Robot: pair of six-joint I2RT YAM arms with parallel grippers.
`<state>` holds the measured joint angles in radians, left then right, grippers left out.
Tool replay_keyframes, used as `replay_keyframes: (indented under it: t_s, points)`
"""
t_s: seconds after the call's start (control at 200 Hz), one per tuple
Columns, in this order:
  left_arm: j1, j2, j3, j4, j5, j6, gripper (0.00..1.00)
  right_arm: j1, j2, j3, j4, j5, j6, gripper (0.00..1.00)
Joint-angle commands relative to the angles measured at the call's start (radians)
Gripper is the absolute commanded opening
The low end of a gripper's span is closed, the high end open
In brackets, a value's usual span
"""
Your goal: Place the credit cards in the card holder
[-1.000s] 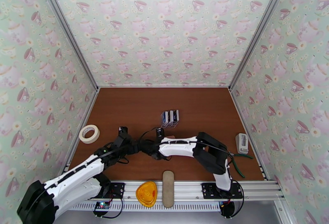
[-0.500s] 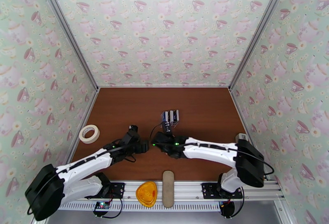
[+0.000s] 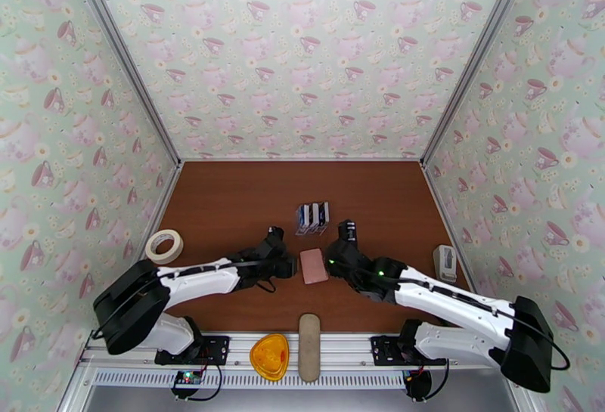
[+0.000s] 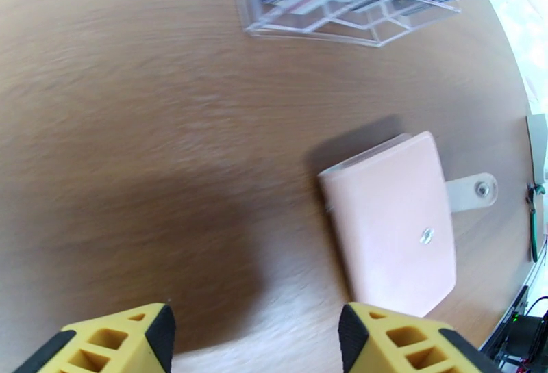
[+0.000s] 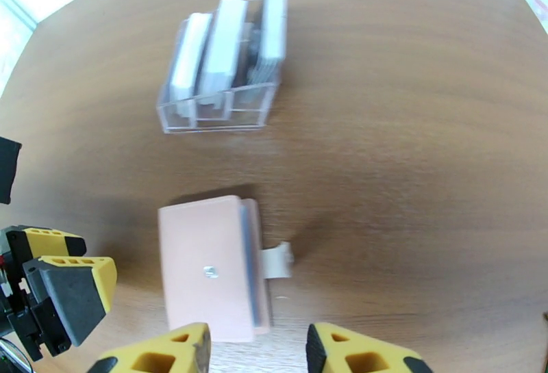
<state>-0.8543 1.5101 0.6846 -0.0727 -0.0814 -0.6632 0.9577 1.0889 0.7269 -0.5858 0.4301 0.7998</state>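
The holder (image 3: 313, 265) lies flat on the table (image 3: 227, 202) between the 2 claws, cover down but its snap tab (image 4: 472, 193) sticking out loose to the side. The cards (image 3: 312, 215) stand on edge in a clear rack (image 5: 212, 111) just beyond it.

The left claw (image 4: 257, 343) is released, fingers wide with bare wood between them and the holder just ahead to one side. The right claw (image 5: 257, 354) is also parted and grasps nothing; the holder's near edge sits right in front of its gap.

The holder looks light, soft and floppy. On that smooth wood I'd expect it to skate away under a sideways nudge, so 1 claw should press or pinch it along the spine side while the other lifts the cover by the free edge next to the tab.

The cards look stiff, thin, slick and nearly weightless. Pinching 1 across its flat faces at the exposed top edge seems best; the rack looks light enough to tip or ride up with a card.
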Motion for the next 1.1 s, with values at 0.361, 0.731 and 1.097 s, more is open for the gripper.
replay_keyframes:
  t_s: [0.361, 0.731, 1.097]
  points:
    - [-0.027, 0.217, 0.147, 0.083, 0.107, 0.001, 0.6, -0.035, -0.082, -0.083, -0.036, -0.053, 0.03, 0.41]
    - [-0.034, 0.28, 0.202, 0.094, 0.13, 0.012, 0.58, -0.036, -0.095, -0.103, -0.026, -0.053, 0.044, 0.38]
    - [-0.04, 0.29, 0.219, 0.104, 0.152, 0.024, 0.58, -0.037, -0.077, -0.109, -0.003, -0.059, 0.053, 0.36]
